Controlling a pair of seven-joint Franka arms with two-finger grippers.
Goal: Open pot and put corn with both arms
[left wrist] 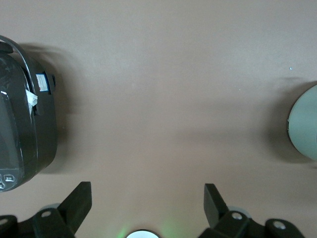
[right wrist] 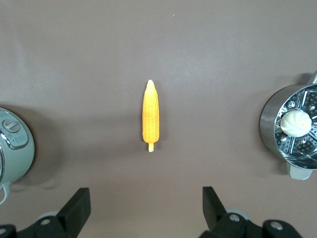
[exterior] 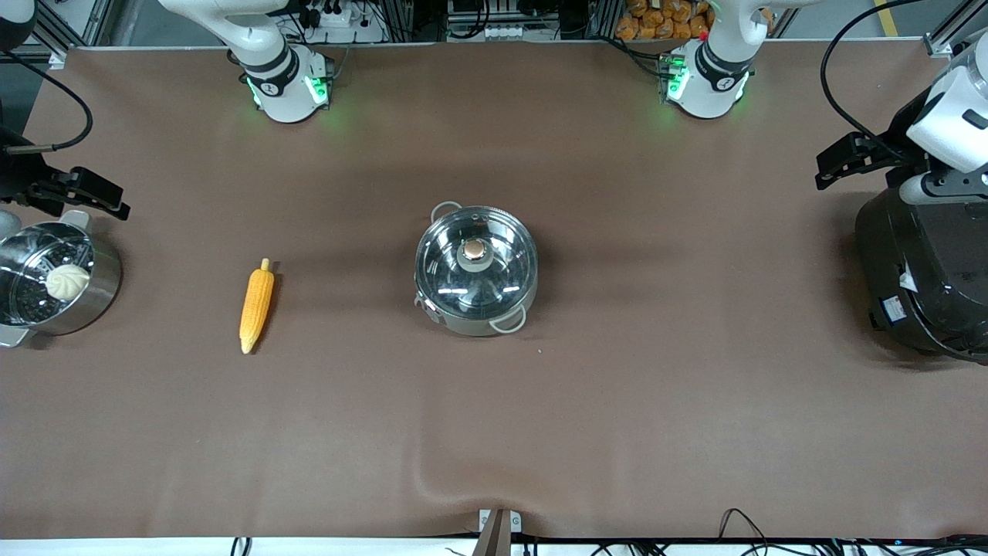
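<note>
The steel pot (exterior: 476, 305) stands mid-table with its glass lid (exterior: 440, 270) on, brass knob (exterior: 475, 249) up. The corn (exterior: 257, 306) lies flat on the table, toward the right arm's end from the pot. My right gripper (exterior: 100, 197) hangs open and empty over the table beside the steamer pot. In the right wrist view my right gripper (right wrist: 146, 201) is open, with the corn (right wrist: 151, 117) and the pot's edge (right wrist: 17, 148) in sight. My left gripper (exterior: 837, 166) hangs open and empty over the table beside the rice cooker. It is also open in the left wrist view (left wrist: 147, 196), where the pot's edge (left wrist: 304, 124) shows.
A steel steamer pot (exterior: 100, 289) with a white bun (exterior: 68, 282) stands at the right arm's end; it also shows in the right wrist view (right wrist: 272, 129). A big black rice cooker (exterior: 926, 278) stands at the left arm's end, also in the left wrist view (left wrist: 25, 134).
</note>
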